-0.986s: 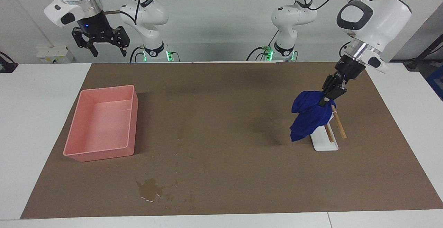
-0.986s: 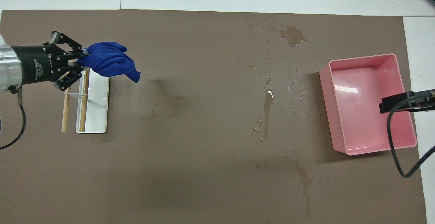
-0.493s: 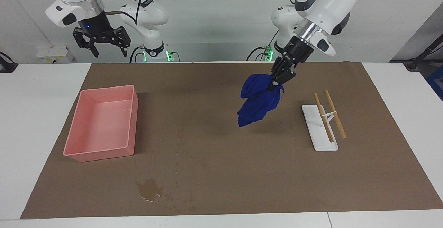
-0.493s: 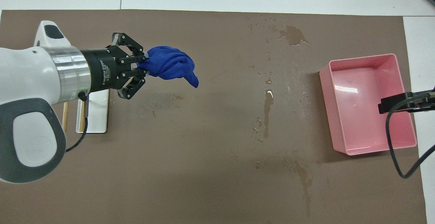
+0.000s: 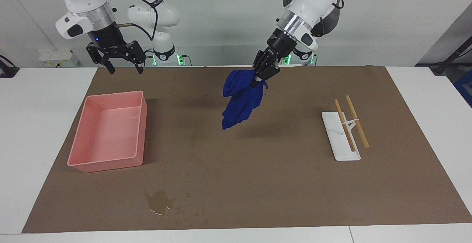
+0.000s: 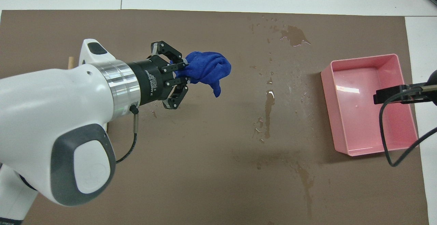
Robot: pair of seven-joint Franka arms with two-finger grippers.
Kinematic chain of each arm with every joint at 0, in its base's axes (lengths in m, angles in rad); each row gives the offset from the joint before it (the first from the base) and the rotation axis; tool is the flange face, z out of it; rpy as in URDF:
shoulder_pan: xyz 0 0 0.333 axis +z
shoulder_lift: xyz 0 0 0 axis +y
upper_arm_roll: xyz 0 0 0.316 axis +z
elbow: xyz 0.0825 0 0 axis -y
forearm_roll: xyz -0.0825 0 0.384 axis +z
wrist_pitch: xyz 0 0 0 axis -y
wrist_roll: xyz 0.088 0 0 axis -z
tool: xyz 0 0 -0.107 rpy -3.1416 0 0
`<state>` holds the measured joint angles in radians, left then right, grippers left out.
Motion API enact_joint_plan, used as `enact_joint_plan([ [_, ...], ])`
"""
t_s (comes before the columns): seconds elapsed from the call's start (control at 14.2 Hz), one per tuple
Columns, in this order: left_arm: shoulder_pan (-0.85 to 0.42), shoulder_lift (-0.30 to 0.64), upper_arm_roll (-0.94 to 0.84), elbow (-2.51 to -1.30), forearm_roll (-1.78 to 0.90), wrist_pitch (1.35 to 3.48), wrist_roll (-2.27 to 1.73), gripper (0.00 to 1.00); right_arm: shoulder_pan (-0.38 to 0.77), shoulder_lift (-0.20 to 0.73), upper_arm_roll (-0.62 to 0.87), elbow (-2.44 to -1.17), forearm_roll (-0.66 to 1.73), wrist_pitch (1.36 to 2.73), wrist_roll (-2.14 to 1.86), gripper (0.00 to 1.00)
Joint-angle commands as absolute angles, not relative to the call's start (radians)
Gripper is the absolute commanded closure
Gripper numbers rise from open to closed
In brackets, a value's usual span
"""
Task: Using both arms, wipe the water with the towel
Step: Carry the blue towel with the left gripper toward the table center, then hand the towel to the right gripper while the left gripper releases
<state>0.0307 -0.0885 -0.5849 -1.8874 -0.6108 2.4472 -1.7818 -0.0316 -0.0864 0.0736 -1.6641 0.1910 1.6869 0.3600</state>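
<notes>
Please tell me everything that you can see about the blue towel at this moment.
The towel is a small cloth of deep royal blue, plain and soft-looking, bunched into folds. It hangs in the air, pinched at its top by the shut left gripper, and droops to a loose point. It touches nothing else: it is above the middle of the brown mat, clear of it. It has not reached the water toward the right arm's end.

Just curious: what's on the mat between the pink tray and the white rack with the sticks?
Only spilled water lies on the mat; the blue towel hangs above that stretch from the left tool. Both views show it.
</notes>
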Motion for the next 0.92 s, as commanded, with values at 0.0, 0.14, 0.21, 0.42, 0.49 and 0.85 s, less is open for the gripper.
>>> enact_joint_plan([
  [0.0, 0.028, -0.106, -0.577, -1.905, -0.629, 2.471, -1.792, 1.0, -0.032, -0.114, 0.078, -1.752, 0.378, 1.817, 0.712, 0.0],
  [0.14, 0.026, -0.106, -0.577, -1.905, -0.629, 2.473, -1.793, 1.0, -0.031, -0.107, 0.078, -1.793, 0.55, 1.937, 0.962, 0.0],
  [0.21, 0.026, -0.107, -0.578, -1.907, -0.629, 2.473, -1.793, 1.0, -0.026, -0.103, 0.084, -1.804, 0.589, 1.981, 1.047, 0.0],
  [0.42, 0.005, -0.106, -0.578, -1.907, -0.629, 2.494, -1.798, 1.0, 0.107, -0.072, 0.086, -1.821, 0.623, 2.126, 1.291, 0.0],
  [0.49, -0.014, -0.106, -0.578, -1.91, -0.629, 2.529, -1.802, 1.0, 0.156, -0.055, 0.086, -1.822, 0.623, 2.169, 1.351, 0.0],
  [0.85, -0.092, -0.106, -0.578, -1.925, -0.629, 2.571, -1.812, 1.0, 0.3, 0.011, 0.087, -1.824, 0.629, 2.296, 1.537, 0.0],
])
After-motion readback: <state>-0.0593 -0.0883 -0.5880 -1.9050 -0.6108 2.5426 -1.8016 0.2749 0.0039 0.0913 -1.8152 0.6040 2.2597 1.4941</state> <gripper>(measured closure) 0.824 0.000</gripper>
